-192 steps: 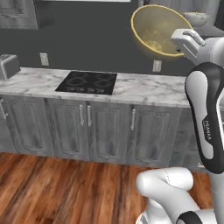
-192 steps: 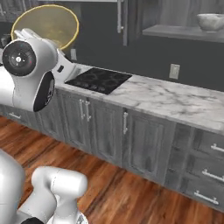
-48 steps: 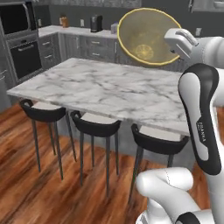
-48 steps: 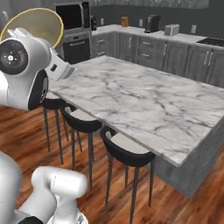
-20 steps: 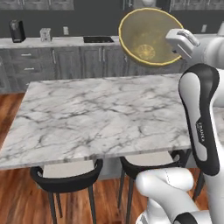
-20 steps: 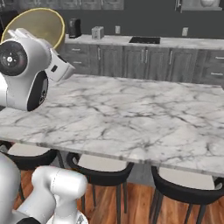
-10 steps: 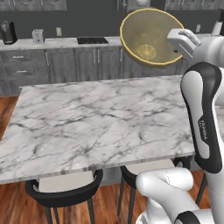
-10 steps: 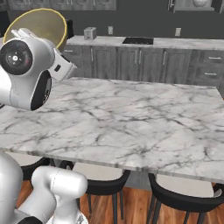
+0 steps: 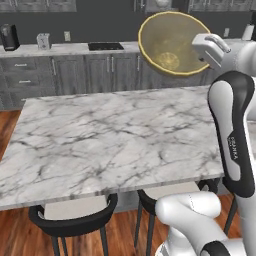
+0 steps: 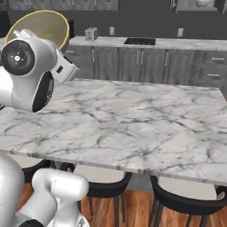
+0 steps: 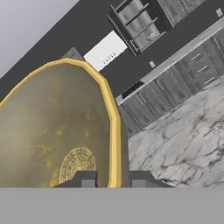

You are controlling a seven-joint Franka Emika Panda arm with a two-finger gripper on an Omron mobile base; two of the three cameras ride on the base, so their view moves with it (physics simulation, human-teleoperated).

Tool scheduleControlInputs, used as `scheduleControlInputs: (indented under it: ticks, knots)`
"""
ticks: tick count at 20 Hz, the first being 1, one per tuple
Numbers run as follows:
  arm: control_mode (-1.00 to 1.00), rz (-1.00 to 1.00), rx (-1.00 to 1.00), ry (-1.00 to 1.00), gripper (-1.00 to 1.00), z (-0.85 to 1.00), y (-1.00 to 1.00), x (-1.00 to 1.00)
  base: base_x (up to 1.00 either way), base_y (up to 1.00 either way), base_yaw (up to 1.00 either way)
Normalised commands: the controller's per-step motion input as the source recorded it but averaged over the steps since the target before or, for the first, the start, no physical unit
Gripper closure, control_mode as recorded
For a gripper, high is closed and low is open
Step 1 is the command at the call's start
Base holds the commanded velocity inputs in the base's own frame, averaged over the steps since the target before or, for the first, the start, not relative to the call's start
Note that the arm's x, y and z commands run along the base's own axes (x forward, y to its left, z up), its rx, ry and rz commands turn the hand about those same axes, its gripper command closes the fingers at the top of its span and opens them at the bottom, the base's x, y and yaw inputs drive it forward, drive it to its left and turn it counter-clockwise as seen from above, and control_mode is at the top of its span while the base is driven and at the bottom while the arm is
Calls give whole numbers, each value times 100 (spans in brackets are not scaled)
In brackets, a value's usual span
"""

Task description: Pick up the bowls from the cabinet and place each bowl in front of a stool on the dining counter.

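High over the far right part of the dining counter (image 9: 110, 140) hangs the mustard-yellow bowl (image 9: 170, 42), tilted with its hollow facing the camera. My gripper (image 9: 201, 59) is shut on its rim, and in the hand view the fingertips (image 11: 87, 179) straddle the yellow edge of the bowl (image 11: 52, 131). From the right base view the bowl (image 10: 42, 26) peeks out behind my arm, above the counter (image 10: 146, 128). A pale round shape, probably the marbled bowl (image 10: 201, 3), sits in the wall cabinet at the top edge. Black stools (image 9: 75, 220) (image 10: 102, 181) stand under the counter's near edge.
Behind the counter runs a marble worktop with a black cooktop (image 9: 106, 46) on grey base cabinets (image 10: 146, 60). A toaster (image 9: 43, 40) and a dark coffee maker (image 9: 7, 36) stand on it. Wood floor (image 9: 10, 125) lies left of the counter.
The whole scene has shifted as the base moved: the dining counter now lies in front instead of the cooktop worktop, with the stools at the near edge. The bowl stays in the gripper.
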Motion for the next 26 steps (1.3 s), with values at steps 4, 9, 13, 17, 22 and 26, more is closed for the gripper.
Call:
scheduleControlInputs:
  ticks: [4,9,13,17,22,26]
  knots:
    - [-100,0,0,17,100,0,-47,1,0,0,0]
    - [-100,0,0,12,100,-7,-36,0,0,0,0]
    - [-100,0,-4,13,100,-25,-17,0,0,0,0]
    - [-100,0,-1,10,100,-55,-3,0,0,0,0]
    - [-100,0,0,6,100,-69,-9,3,0,0,0]
    - [-100,0,0,5,100,-77,-24,12,0,0,0]
